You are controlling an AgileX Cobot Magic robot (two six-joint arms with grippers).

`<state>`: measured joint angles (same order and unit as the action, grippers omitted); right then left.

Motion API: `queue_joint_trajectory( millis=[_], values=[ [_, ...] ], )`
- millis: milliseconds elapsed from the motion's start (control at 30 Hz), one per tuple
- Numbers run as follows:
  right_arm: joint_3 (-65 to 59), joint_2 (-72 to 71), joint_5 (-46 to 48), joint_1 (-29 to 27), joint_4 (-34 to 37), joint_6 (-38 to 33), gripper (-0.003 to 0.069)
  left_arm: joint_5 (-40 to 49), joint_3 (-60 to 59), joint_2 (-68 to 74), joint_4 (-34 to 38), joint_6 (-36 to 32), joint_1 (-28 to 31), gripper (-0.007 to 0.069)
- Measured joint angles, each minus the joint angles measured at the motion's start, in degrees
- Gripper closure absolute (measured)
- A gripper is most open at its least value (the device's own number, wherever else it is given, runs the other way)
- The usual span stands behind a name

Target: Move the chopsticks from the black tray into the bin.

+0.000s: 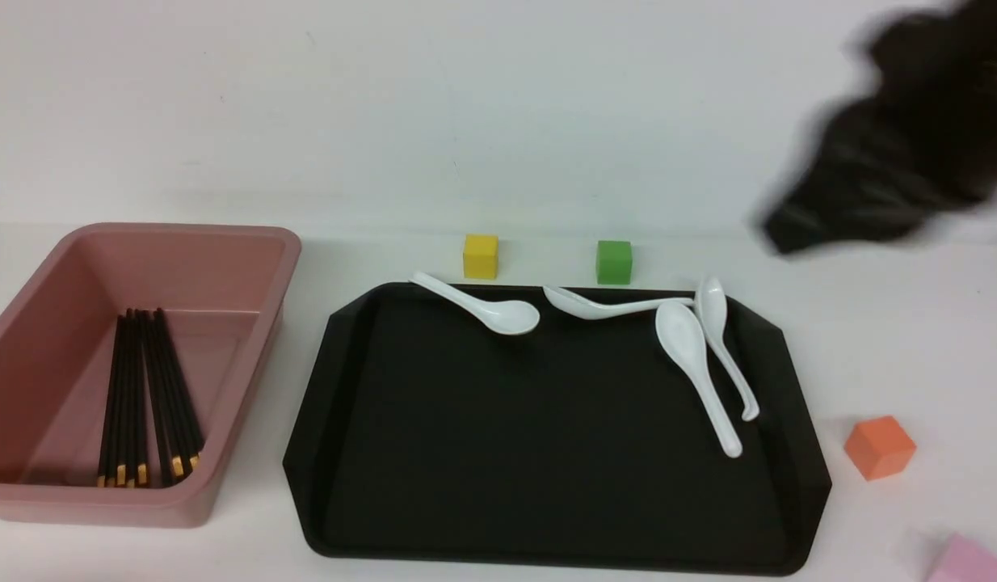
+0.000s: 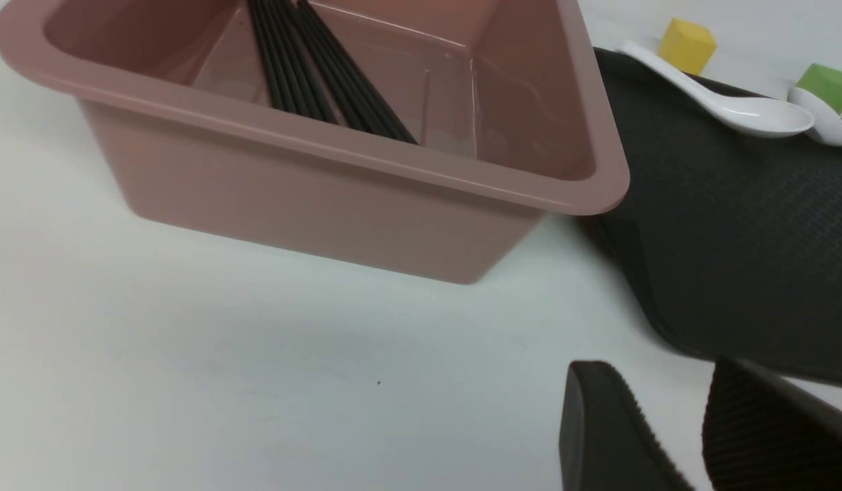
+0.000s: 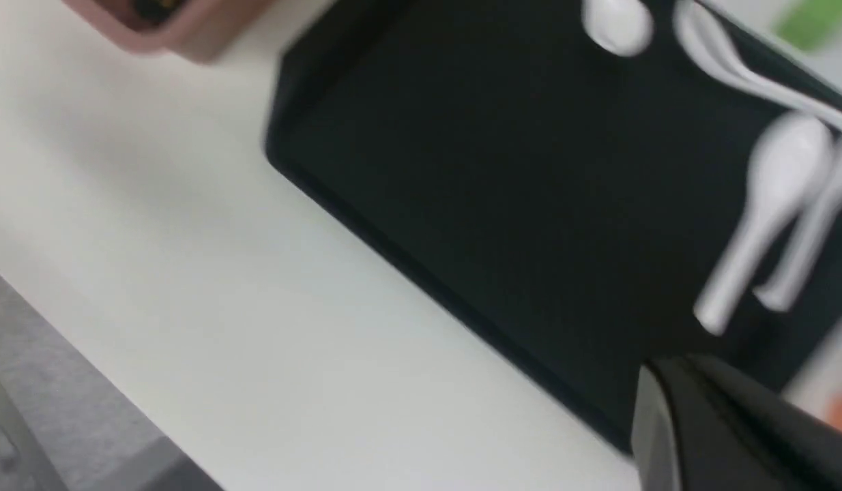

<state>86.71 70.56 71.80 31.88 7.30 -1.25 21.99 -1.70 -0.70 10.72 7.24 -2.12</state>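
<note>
Several chopsticks [image 1: 147, 396] lie inside the bin [image 1: 30, 356] at the left, yellow bands toward its near end. They also show in the left wrist view [image 2: 325, 75], inside the bin [image 2: 339, 184]. The black tray [image 1: 547, 453] in the middle holds no chopsticks, only white spoons. My left gripper [image 2: 660, 392] is open and empty, low over the bare table near the bin's corner and the tray's edge [image 2: 735, 273]. My right gripper [image 3: 673, 389] is shut and empty, high above the tray's right side. In the front view my right arm [image 1: 894, 145] is a dark blur at the upper right.
Several white spoons [image 1: 696, 356] lie along the tray's far and right side. A yellow cube [image 1: 480, 256] and a green cube [image 1: 613, 262] stand behind the tray. An orange cube [image 1: 878, 447] and a pink cube [image 1: 963, 562] sit to its right.
</note>
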Motion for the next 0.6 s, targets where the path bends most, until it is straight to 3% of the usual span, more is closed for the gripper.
queue_joint_trajectory(
  millis=[133, 233, 367, 600],
  values=[
    [-10.30, -10.18, -3.90, 0.00, -1.98, 1.96, 0.0657, 0.00, 0.00, 0.00, 0.00, 0.00, 0.00, 0.0386],
    [-23.04, -20.07, -14.31, 0.00, -4.13, 2.41, 0.0657, 0.00, 0.00, 0.00, 0.00, 0.00, 0.00, 0.0386],
    [-39.63, -30.64, -33.93, 0.00, -5.24, 4.01, 0.0656, 0.00, 0.00, 0.00, 0.00, 0.00, 0.00, 0.0386],
    [-60.43, -35.25, -67.14, 0.00, -5.24, 5.96, 0.0655, 0.00, 0.00, 0.00, 0.00, 0.00, 0.00, 0.0386]
  ],
)
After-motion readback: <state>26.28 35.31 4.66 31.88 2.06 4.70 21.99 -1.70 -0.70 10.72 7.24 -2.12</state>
